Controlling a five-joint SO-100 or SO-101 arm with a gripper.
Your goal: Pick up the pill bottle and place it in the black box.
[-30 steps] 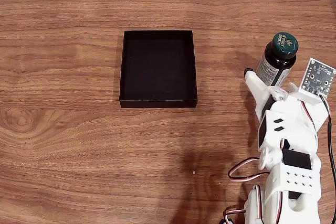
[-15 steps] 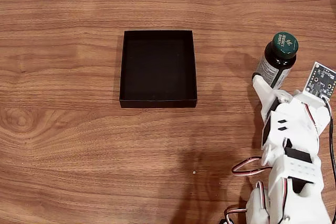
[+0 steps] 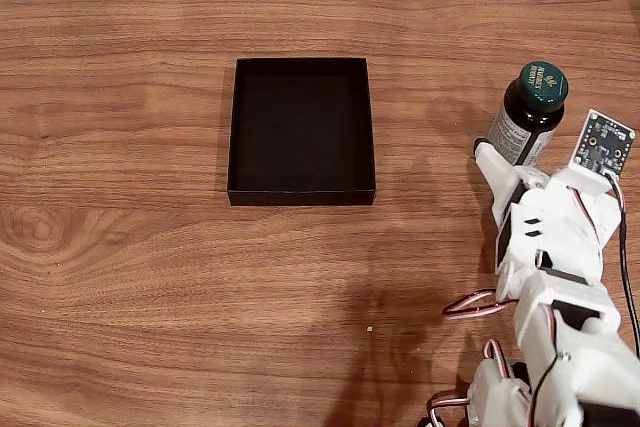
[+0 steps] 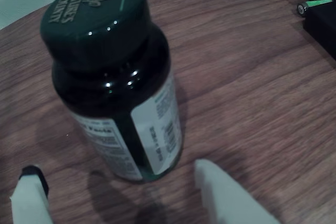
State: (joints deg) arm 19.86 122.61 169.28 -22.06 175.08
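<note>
one pill bottle (image 3: 527,113) stands on the wooden surface (image 3: 150,277), upright on its base, its long axis vertical and its cap facing up; in the fixed view it sits near the right edge, level with the box and well apart from it. it is a small dark brown cylinder with a dark green screw cap (image 4: 94,14) carrying pale print and a small leaf mark, and a white-and-green label (image 4: 152,129) wrapped around the body (the fine text on it is too blurred to read). glints of light show on the shoulder below the cap.

one pair of jaws (image 4: 126,192) sits just in front of the bottle's base in the wrist view, spread wide and holding nothing: one white finger, dark at its tip, at the lower left and the other at the lower right, with the bottle between and just beyond them, not touching either. in the fixed view the white arm (image 3: 555,277) reaches up from the lower right corner, its tip just beside the bottle's lower side.

one black box (image 3: 301,130), a shallow matte tray with low thin walls, lies flat left of the bottle, towards the middle of the surface.
</note>
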